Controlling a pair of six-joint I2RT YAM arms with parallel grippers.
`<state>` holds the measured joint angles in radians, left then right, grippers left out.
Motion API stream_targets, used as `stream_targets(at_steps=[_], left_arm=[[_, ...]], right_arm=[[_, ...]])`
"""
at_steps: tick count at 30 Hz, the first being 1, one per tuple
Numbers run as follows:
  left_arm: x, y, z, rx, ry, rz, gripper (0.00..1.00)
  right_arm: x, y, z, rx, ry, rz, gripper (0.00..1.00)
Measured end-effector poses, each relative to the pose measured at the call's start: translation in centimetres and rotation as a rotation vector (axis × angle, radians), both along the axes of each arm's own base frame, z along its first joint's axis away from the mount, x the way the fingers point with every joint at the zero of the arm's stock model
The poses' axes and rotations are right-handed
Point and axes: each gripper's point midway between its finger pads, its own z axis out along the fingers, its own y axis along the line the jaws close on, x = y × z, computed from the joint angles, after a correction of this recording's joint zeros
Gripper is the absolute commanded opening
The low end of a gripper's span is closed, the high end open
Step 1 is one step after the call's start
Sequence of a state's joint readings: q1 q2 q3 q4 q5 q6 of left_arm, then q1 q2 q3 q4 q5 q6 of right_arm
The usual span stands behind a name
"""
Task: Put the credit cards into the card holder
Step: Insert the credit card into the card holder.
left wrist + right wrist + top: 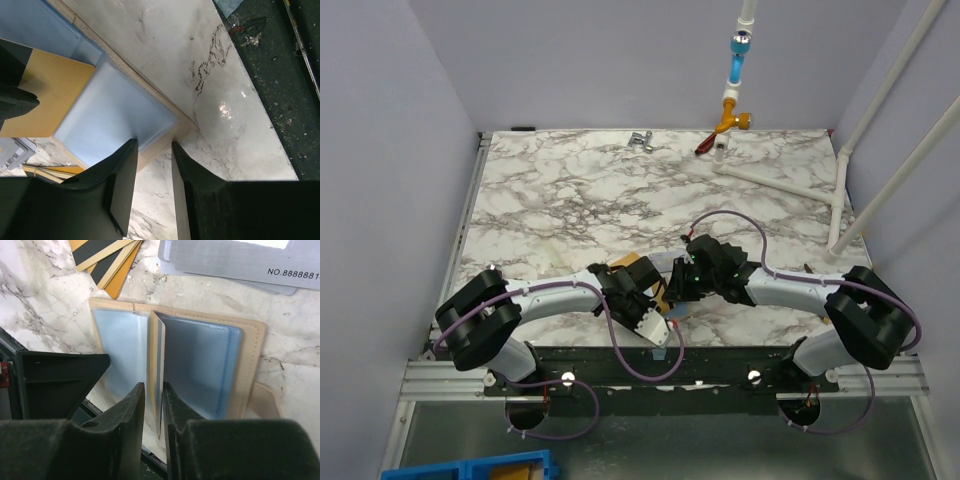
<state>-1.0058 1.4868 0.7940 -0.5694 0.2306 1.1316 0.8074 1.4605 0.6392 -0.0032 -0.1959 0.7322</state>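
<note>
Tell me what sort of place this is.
Probably a robotics lab test cell: a white-and-grey marble-patterned tabletop, boxed in by plain pale-lilac walls, with a white plastic pipe frame at the back.

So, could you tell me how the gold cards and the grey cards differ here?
The gold cards carry a dark stripe; the grey cards show a printed number. In the right wrist view, the gold cards lie fanned past the card holder's left corner, the grey cards past its right. Both lie flat on the marble, outside the holder, except for one gold card held upright by the right gripper.
</note>
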Motion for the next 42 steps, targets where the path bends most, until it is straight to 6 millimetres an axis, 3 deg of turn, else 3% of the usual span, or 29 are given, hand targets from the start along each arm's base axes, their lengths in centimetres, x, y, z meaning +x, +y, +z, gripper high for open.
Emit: stream_targets(at_steps=[15,17,20,31,42], left_arm=[[0.3,-0.1,-0.1,-0.003,-0.013,0.020,0.28],[0.3,-0.1,-0.1,-0.002,-0.013,0.020,0.27],[0.3,0.0,-0.1,0.000,-0.014,0.021,0.27],[0.7,-0.1,-0.1,-0.004,-0.033,0.031,0.22],[0.8,-0.3,-0.2,-0.008,-0.024,0.081,0.19]], right_arm=[[0.4,-0.7,0.8,-0.020,-0.019,-0.009,0.21],[0.6,-0.9,0.9,-0.023,-0.023,-0.013,0.16],[0.7,-1.1,0.9,-0.026,-0.026,-0.020,0.01],[1.1,-1.0,1.0,-0.001,-0.037,-0.036,0.01],[0.6,-2.2,0.3,0.074,-0.036,-0.113,0.01]])
